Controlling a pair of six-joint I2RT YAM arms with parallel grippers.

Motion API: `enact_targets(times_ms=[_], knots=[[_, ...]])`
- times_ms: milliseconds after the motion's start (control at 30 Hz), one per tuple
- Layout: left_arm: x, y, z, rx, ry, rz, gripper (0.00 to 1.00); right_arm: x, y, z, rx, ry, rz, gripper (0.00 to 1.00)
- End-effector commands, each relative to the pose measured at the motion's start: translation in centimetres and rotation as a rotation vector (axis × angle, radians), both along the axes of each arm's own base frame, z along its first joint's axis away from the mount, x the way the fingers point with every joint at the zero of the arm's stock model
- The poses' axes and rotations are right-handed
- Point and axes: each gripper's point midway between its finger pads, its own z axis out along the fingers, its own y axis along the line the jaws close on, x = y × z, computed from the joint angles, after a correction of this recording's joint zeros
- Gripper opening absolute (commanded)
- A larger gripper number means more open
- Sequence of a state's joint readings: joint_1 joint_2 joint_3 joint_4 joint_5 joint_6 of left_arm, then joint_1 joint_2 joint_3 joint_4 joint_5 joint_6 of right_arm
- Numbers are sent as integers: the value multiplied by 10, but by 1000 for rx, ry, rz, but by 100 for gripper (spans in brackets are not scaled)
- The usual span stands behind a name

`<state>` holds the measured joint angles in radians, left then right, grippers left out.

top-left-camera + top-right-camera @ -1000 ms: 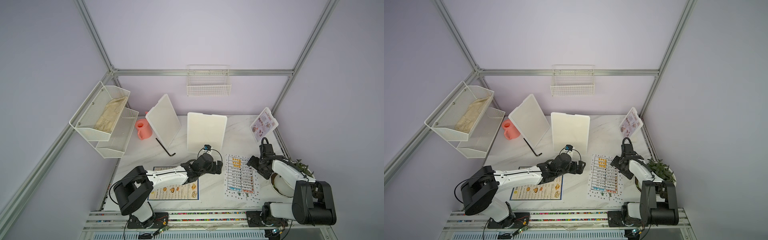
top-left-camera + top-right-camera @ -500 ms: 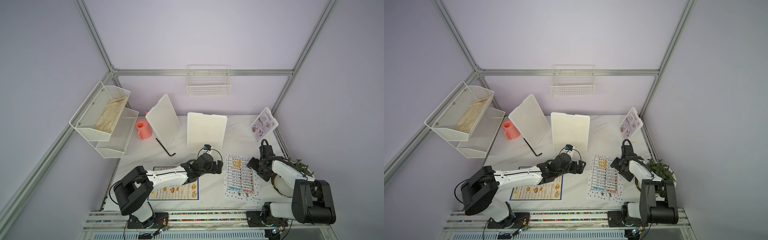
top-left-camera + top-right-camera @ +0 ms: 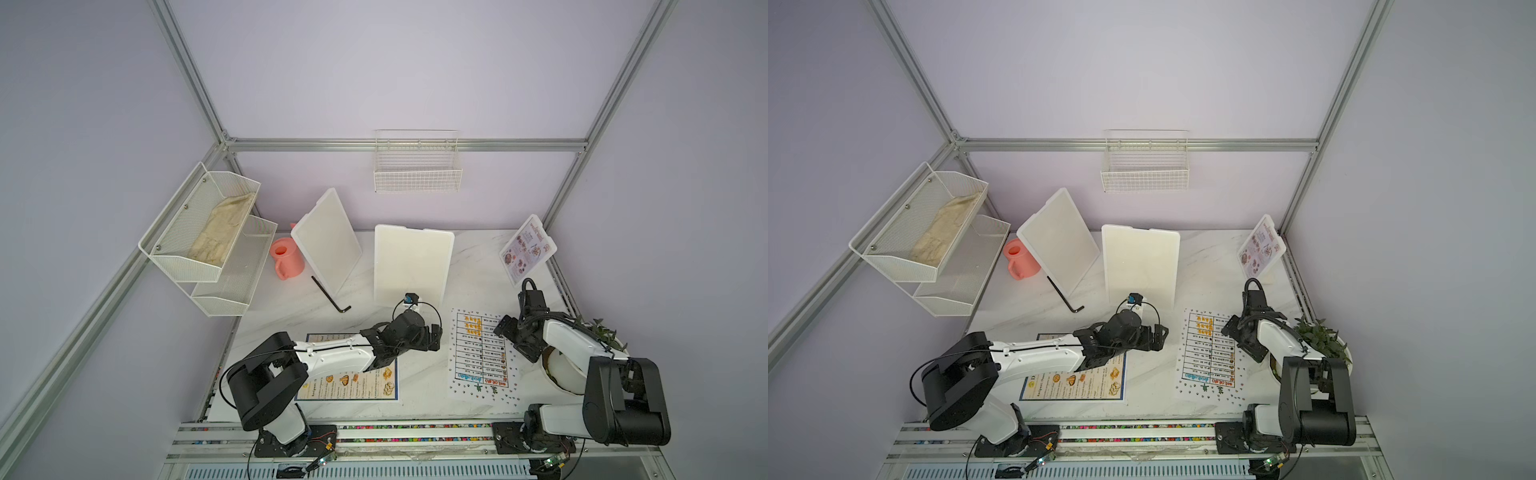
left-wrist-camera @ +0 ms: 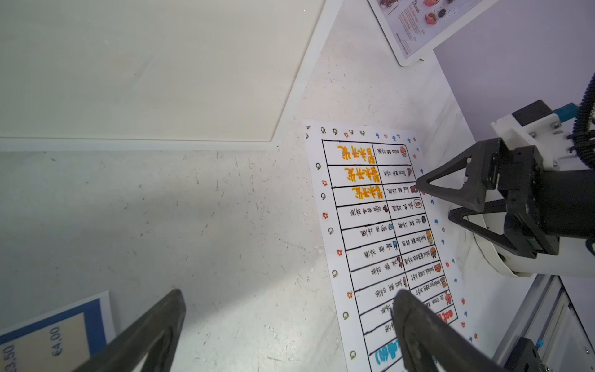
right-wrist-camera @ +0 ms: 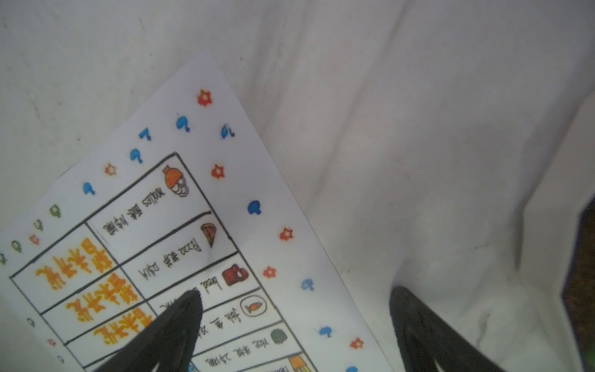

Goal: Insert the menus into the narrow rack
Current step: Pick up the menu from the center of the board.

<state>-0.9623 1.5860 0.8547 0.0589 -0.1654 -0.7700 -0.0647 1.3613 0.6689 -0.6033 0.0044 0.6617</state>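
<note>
**Left claw** (image 3: 436, 337): jaws spread wide, holding nothing. It hangs low over the bare surface (image 3: 291, 307), its tips pointing toward the right claw.

**Right claw** (image 3: 509, 343): jaws spread, nothing between them. In the right wrist view it straddles a long edge of the dotted table sheet (image 5: 161, 241): one finger (image 5: 190, 309) is over the printed grid and the other (image 5: 405, 309) is over bare surface past the edge. Whether either finger touches the paper cannot be told.

**Dotted table sheet** (image 3: 478, 357): lies flat between the two claws. Its long axis runs across the line joining them, from the front of the surface to the back. The orange entries are at the far end and the blue-and-red heading at the front end. The left claw is just beside one long edge; the right claw is at the opposite one.

**Blue-bordered menu** (image 3: 353, 384): lies flat behind the left claw, partly under that arm. Its long axis runs side to side, roughly along the arm.

**Special Menu card** (image 3: 528, 249): stands tilted in the back corner beyond the right claw and well apart from it, long axis upward, printed face toward the claws.

**Narrow rack** (image 3: 417, 174): a wire basket on the back wall, above and well apart from both claws. None of the three menus is in it.
</note>
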Motion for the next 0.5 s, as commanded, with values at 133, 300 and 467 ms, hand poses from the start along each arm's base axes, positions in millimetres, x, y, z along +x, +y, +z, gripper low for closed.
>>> enact_targets(times_ms=[133, 300, 467], knots=[[1, 17, -5, 13, 32, 55, 100, -27, 24, -4, 89, 73, 16, 94], [0, 20, -9, 14, 62, 62, 100, -28, 48, 4, 131, 49, 58, 93], [0, 22, -17, 21, 100, 66, 100, -25, 80, 10, 183, 17, 117, 93]])
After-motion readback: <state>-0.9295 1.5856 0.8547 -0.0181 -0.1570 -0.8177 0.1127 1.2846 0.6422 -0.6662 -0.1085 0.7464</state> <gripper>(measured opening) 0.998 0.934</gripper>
